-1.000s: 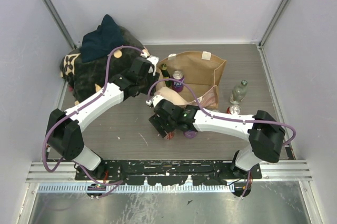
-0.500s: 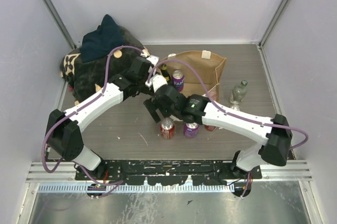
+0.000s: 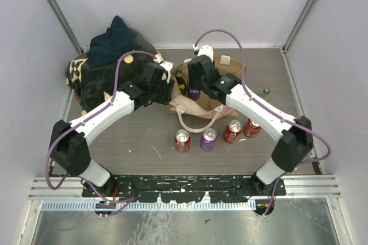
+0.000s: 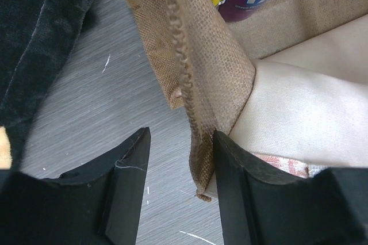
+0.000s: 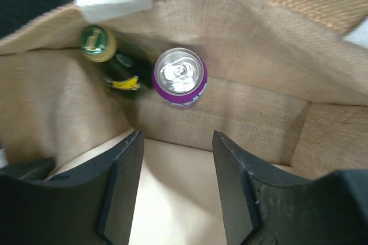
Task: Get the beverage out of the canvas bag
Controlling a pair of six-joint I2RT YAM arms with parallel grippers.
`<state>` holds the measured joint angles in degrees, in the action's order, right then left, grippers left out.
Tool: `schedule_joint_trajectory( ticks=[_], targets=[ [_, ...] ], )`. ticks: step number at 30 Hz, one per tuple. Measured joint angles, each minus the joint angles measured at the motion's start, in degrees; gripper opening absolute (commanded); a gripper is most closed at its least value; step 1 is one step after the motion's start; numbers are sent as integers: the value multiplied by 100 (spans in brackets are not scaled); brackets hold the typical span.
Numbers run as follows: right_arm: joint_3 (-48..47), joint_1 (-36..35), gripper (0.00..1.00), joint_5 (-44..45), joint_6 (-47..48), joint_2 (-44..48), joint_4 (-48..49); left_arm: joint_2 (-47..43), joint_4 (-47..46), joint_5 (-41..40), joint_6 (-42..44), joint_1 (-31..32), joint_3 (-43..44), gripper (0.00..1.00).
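The tan canvas bag stands open at the back middle, its cream handle drooping forward. Inside it stand a purple can and a green bottle. My right gripper hovers over the bag's mouth, open and empty; in its wrist view the purple can and the green bottle sit just ahead of the fingers, inside the bag. My left gripper is at the bag's left corner. Its jaws stand apart, with the bag's seamed edge lying against the right finger.
A black bundle with tan flower marks fills the back left. A red can, a purple can and two more red cans stand in a row at the front. A clear bottle stands right of the bag.
My right arm left the red can standing at the front and swung back, up over the bag's mouth. The left arm has not moved.
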<state>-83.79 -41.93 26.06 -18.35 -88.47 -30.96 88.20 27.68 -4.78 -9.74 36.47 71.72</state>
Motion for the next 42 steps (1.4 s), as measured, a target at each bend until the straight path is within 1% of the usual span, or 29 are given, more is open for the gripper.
schedule_joint_trajectory(
  ticks=[1, 5, 7, 15, 28, 33, 35, 37, 38, 39, 40, 41, 42],
  targets=[
    [2, 72, 61, -17, -11, -133, 4, 0, 2, 2, -2, 0, 0, 55],
    [59, 282, 76, -179, -37, -748, 79, 0, 2, 7, -26, 0, 0, 55],
    [63, 334, 80, -203, -26, -999, 122, 0, 2, 7, -42, 0, -2, 55],
    [-140, 485, 81, -155, 17, -1884, 527, 0, -42, 26, -87, -2, -66, 55],
    [-243, 693, 80, -306, 120, -2269, 1462, 0, -116, 85, -101, 0, -66, 55],
    [-243, 723, 77, -358, 114, -2415, 1703, 0, -164, 85, -103, 0, -66, 55],
    [-243, 730, 74, -358, 87, -2485, 1777, 0, -177, 85, -103, 0, -66, 55],
    [-240, 730, 69, -358, 52, -2553, 1825, 2, -192, 87, -103, 0, -63, 55],
    [-240, 728, 65, -343, 39, -2579, 1862, 2, -199, 87, -103, 0, -63, 55],
    [-238, 728, 58, -341, 35, -2581, 1882, 4, -203, 92, -103, 0, -63, 55],
    [-223, 728, 47, -339, 20, -2581, 1906, 7, -203, 94, -103, 0, -63, 55],
    [-197, 728, 31, -330, 11, -2579, 1941, 13, -205, 103, -103, 0, -63, 55],
    [-164, 728, 9, -319, 7, -2577, 1987, 22, -208, 107, -103, 0, -63, 55]
  ],
)
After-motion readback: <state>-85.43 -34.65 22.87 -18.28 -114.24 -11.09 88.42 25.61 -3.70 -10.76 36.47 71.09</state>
